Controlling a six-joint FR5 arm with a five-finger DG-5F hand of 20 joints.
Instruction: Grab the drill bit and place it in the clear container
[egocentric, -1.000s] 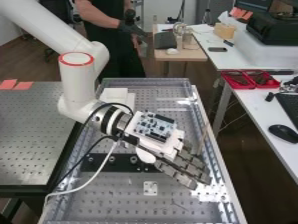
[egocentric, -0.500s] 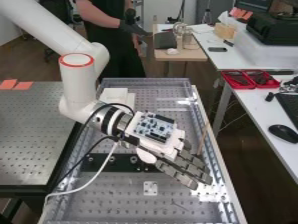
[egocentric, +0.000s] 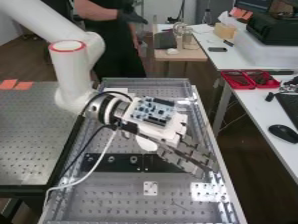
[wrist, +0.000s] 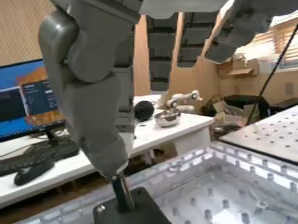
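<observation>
The arm (egocentric: 74, 67) is smooth with a faint sheen, while the robot hand (egocentric: 188, 152) has the matt look of hard plastic. Glossy, see-through plastic walls (egocentric: 143, 80) catch bright glints beside the duller, hole-pocked metal counter (egocentric: 30, 140); the small bowl (wrist: 167, 118) is shiny, polished metal.

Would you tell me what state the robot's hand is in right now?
Hand: by the black bar; whether it is open or closed cannot be told.
</observation>
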